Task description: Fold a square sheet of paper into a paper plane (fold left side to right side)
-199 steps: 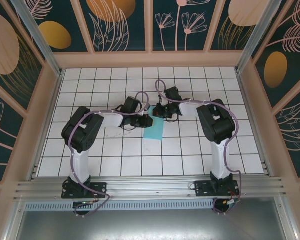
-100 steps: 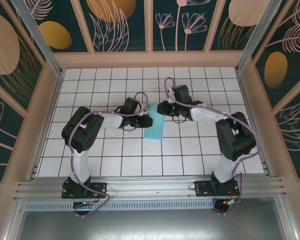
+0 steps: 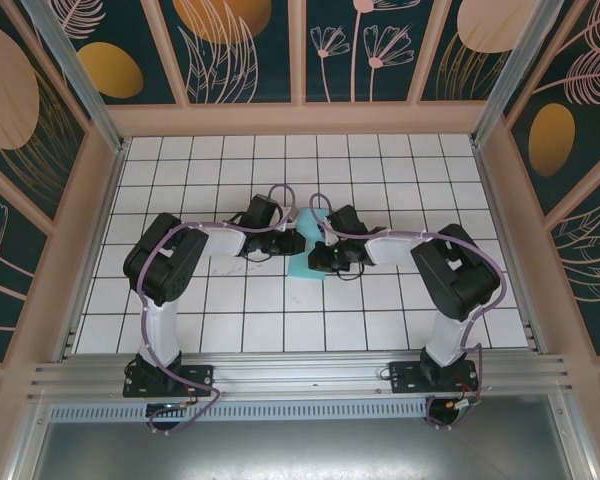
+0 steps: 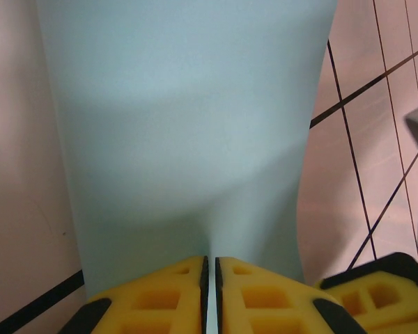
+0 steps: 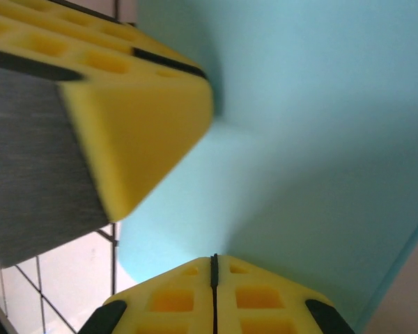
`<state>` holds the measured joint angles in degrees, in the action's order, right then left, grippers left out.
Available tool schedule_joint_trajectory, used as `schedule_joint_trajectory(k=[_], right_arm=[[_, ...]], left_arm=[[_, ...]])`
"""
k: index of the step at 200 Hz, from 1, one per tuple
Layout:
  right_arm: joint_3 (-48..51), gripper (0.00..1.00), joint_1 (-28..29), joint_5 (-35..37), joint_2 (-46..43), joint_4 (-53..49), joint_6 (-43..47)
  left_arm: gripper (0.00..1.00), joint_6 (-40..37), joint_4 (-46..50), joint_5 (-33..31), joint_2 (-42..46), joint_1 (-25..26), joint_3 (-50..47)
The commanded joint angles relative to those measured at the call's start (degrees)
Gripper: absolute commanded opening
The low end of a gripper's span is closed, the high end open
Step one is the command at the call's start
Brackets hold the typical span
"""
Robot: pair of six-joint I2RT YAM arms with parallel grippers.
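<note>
Turquoise-blue, matte and thin: a sheet of paper [image 3: 301, 270] lying on the white tiled table [image 3: 230, 320], wedged between the two claws and partly hidden under them from above. Just to the right of the left claw [image 3: 295, 242], to the left of and beneath the right claw [image 3: 321, 259], touching both. Near corner sticking out past the claws toward the arm bases.

From the left wrist: pale blue paper [image 4: 188, 125] spreading straight ahead of the claw [image 4: 209, 268], across most of the frame. Yellow foam pads [image 4: 153, 300] almost together, with a narrow pale line showing in the slit between them and a soft pucker in the sheet running right into that slit. Pressing down on the paper, then. Another yellow pad [image 4: 376, 292] just to the right of this claw, low in the corner, close by the sheet's right edge. White tile and dark grout lines [image 4: 348, 104] off to either side of the claw.

From the right wrist: own claw [image 5: 212, 263] squeezed shut, pads [image 5: 265, 299] meeting along a thin dark seam, tips down at the sheet [image 5: 313, 139]. Impossible to tell which: paper inside that seam, or merely under the tips. Ahead and to the left of this claw, a blurred yellow fingertip [image 5: 143, 125] on a grey body, its point pushed into the paper, with a shallow dent around it. Darker edge along the sheet's right side; bare tile at the lower left, beside the claw.
</note>
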<state>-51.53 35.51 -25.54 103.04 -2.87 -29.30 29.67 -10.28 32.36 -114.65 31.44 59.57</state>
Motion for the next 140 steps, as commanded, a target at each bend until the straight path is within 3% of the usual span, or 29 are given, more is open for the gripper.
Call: schedule_joint_trajectory(k=[1,51,140], right_arm=[[-0.9,0.07,0.0,1.2,1.6,-3.2,-0.3],[-1.0,0.07,-0.1,3.8,3.5,-8.4,1.3],[-1.8,0.06,-0.3,5.4,4.6,-11.3,3.5]], left_arm=[[0.16,0.4,2.1,-0.4,0.0,0.0,0.4],[0.22,0.4,4.6,-0.3,0.8,-0.1,5.7],[0.21,-0.4,5.8,-2.3,-5.8,-1.5,11.9]])
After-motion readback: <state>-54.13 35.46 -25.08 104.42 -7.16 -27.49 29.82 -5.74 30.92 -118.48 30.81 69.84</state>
